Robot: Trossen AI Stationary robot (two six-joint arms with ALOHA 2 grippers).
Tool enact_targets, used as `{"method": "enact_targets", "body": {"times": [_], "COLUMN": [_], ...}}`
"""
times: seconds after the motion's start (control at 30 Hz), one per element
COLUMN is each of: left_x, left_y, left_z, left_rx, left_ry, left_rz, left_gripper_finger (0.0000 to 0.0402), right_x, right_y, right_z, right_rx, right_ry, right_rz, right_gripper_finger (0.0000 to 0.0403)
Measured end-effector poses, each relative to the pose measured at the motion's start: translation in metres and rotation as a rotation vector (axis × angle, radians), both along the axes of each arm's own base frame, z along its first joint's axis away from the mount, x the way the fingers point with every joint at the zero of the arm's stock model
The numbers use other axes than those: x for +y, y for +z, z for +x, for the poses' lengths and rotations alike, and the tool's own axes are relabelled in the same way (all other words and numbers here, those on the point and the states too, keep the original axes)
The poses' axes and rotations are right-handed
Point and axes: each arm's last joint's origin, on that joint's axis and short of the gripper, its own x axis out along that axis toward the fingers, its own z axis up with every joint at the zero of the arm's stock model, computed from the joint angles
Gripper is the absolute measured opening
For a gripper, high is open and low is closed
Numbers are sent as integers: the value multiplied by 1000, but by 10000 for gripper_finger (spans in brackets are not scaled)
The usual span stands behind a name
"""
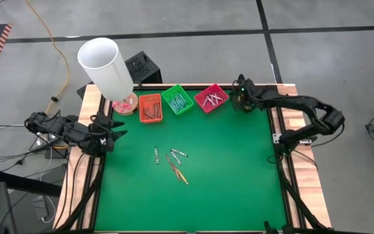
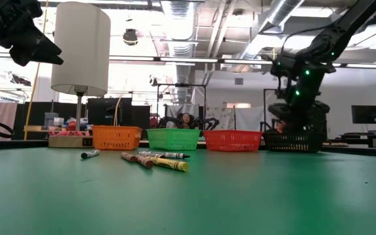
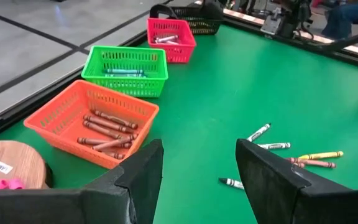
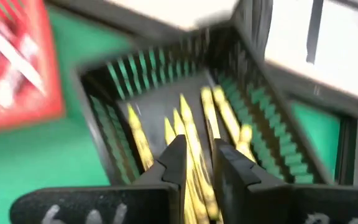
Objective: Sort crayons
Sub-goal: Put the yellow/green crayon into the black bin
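Several loose crayons (image 1: 174,162) (image 3: 284,155) lie flat on the green mat near its middle. Along the far edge stand an orange tray (image 1: 150,107), a green tray (image 1: 177,99), a pink tray (image 1: 211,97) and a black tray (image 4: 104,130), each with crayons in it. My right gripper (image 4: 201,165) hangs over the black tray, slanting down into it, its fingers a narrow gap apart. Yellow crayons (image 4: 135,137) lie on that tray's floor, and one yellow crayon (image 4: 194,140) shows in the gap. My left gripper (image 3: 197,168) waits open above the table's left edge (image 1: 112,133). My right gripper has a yellow crayon (image 4: 196,149) running lengthwise through the gap between its fingers, inside the black tray. Whether the fingers touch it I cannot tell, because the view is blurred.
A lamp with a white shade (image 1: 106,65) stands on a round wooden base (image 3: 8,165) at the far left corner, beside the orange tray. Open green mat (image 1: 226,169) spreads over the right and near parts of the table.
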Motion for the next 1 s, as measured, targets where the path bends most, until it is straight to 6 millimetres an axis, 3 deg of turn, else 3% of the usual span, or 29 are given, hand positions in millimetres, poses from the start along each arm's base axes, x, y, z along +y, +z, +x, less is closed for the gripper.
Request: {"method": "enact_targets", "body": {"times": [0.27, 0.5, 0.73, 1.0], "left_x": [0, 0, 0, 0], "left_y": [0, 0, 0, 0], "left_z": [0, 0, 0, 0], "left_rx": [0, 0, 0, 0], "left_ry": [0, 0, 0, 0], "left_rz": [0, 0, 0, 0], "left_gripper_finger": [192, 192, 192, 192], "right_x": [3, 31, 96, 190], "right_y": [43, 80, 110, 102], "right_z": [25, 67, 110, 135], "right_rx": [-125, -307, -477, -488], "right_ry": [96, 415, 776, 908], "right_rz": [-92, -61, -36, -6], "right_gripper_finger": [75, 75, 76, 75]}}
